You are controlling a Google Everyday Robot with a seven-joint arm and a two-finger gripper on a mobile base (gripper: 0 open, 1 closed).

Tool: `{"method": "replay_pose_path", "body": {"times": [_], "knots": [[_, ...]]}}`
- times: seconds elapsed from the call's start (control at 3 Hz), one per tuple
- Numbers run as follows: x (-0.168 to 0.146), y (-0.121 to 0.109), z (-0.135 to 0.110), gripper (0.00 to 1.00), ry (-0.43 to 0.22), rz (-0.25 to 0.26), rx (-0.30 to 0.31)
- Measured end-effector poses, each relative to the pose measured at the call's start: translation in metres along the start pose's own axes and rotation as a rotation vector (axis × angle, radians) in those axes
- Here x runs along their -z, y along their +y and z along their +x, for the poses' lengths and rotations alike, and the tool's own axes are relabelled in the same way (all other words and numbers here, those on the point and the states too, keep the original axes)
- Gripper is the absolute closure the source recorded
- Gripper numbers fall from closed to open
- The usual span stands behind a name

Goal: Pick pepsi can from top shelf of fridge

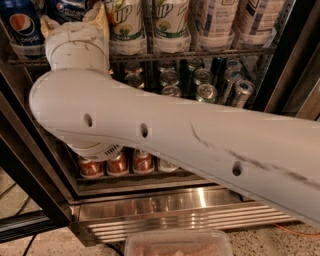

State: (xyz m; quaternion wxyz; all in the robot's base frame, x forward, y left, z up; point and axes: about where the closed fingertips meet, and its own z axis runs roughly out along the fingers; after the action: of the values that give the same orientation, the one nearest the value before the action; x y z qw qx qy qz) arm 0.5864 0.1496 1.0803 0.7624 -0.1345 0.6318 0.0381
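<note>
Reaching for the blue aluminium pepsi can [22, 27] with its red-white-blue globe, which stands second from the left on the dark wire top shelf [200, 54], calls for a slow, level approach, as I judge it. The gripper [73, 21] sits at the upper left, at the end of the bulky white robot arm [165, 135], right at that shelf and with the can between its fingers. The wrist hides most of it, but it is partly spread, not pressed together; I cannot tell whether it is pinching anything. A second blue can [70, 7] shows at the far left, so the grasp should settle squarely on one can, around its middle, and draw it out without nudging the white-green 7UP cans [125, 25] just to the right. The tall black-framed fridge [180, 207] with its ribbed steel base holds the blue cans, the 7UP cans and pale white cans [215, 22] on the top shelf. Smaller green-topped cans [205, 92] stand on the rack below, and copper-red cans [117, 162] on the lowest rack. A clear plastic tub [177, 242] lies at the bottom edge; its contents are unclear.
</note>
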Motion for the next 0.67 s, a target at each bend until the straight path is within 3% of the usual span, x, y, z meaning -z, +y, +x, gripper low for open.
{"method": "replay_pose_path", "body": {"times": [0.33, 0.67], "knots": [[-0.0028, -0.0011, 0.0007, 0.34, 0.003, 0.001, 0.0], [-0.0037, -0.002, 0.0013, 0.51, 0.006, 0.003, 0.0]]}}
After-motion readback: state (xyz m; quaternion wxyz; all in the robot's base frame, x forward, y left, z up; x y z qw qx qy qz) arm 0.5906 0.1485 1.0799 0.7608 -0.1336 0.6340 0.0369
